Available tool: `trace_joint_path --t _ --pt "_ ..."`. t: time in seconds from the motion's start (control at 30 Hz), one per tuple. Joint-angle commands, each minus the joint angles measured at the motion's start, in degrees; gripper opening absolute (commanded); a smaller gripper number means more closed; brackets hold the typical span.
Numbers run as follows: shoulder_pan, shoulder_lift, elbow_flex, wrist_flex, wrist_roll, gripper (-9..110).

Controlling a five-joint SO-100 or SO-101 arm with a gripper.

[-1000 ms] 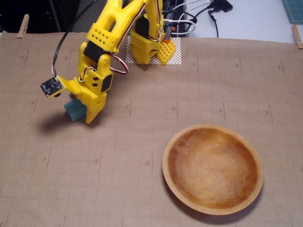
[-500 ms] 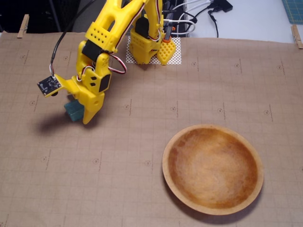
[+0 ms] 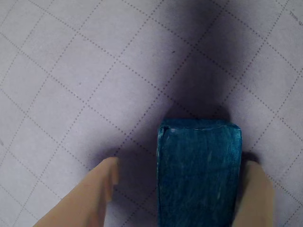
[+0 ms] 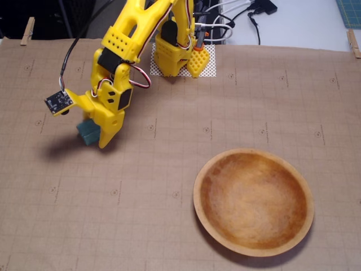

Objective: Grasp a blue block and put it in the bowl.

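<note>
The yellow gripper (image 4: 96, 138) stood low over the paper with its two fingers spread apart, one on each side of the blue block (image 4: 87, 132). In the wrist view the right finger (image 3: 258, 194) sat just beside the block (image 3: 199, 172), while the left finger (image 3: 87, 196) had a clear gap next to it, so nothing was squeezed yet. Compared with a second before, the arm (image 4: 121, 53) had slid a little to the left in the fixed view, and since half a second before it had hardly moved at all. The block lay in the same spot on the paper, at the left side of the fixed view, well apart from the bowl (image 4: 253, 201). The table was covered in brown paper (image 4: 169, 226) printed with a dotted grid, and a wooden clip (image 4: 27, 31) held it at the far left edge. Black and white cables (image 4: 237, 17) lay behind the arm's base. The block looked rough and had soft rounded corners. The bowl was round, shallow and wooden, orange-brown inside with a pale rim.
</note>
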Motion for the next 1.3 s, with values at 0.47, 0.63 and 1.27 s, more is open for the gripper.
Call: trace_joint_path --t 0.47,0.63,1.27 --pt "-0.3 1.3 -2.5 0.1 -0.8 14" --pt "-0.3 1.6 -2.5 0.2 -0.8 10" --pt "-2.2 1.8 -2.7 0.2 -0.8 9"
